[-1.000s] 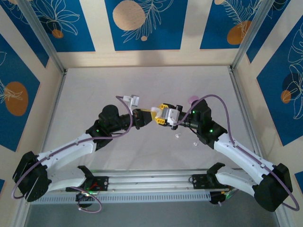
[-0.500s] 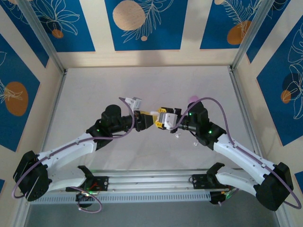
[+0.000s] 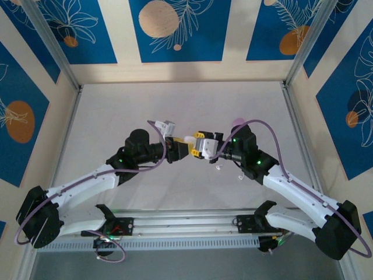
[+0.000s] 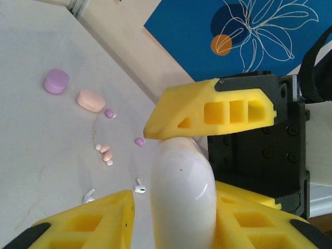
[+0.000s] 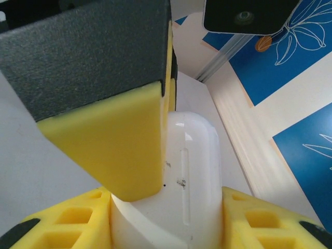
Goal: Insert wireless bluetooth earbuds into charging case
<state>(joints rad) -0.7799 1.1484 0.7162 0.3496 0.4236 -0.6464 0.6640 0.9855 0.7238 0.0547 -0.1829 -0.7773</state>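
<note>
Both arms meet over the middle of the counter (image 3: 175,105), tips facing each other. Between them, lifted clear of the counter, is the white charging case (image 3: 189,139).

The right tool (image 3: 198,144) is clamped on the case. In the right wrist view its two yellow fingers (image 5: 67,228) press against the case on the left and right sides.

The left tool (image 3: 180,144) reaches in from the left and straddles the same case with its jaws parted. In the left wrist view one of its yellow fingers (image 4: 259,228) lies against the case, while the other sits just beside the case with a visible gap. It therefore has no grip. One finger of the right tool rests on the top end of the case in that view. The case looks closed, with a seam line running along its face in the right wrist view.

The earbuds lie loose on the counter, well apart from the held case:
- Two white earbuds (image 4: 139,187) lie near each other.
- A small cluster of pale pink earbuds (image 4: 105,153) lies a little farther off.
- Two small purple pieces (image 4: 139,141) lie near the pink cluster, too small to identify.

Beyond them are a peach case (image 4: 91,100) and a purple case (image 4: 56,81), close together.
</note>
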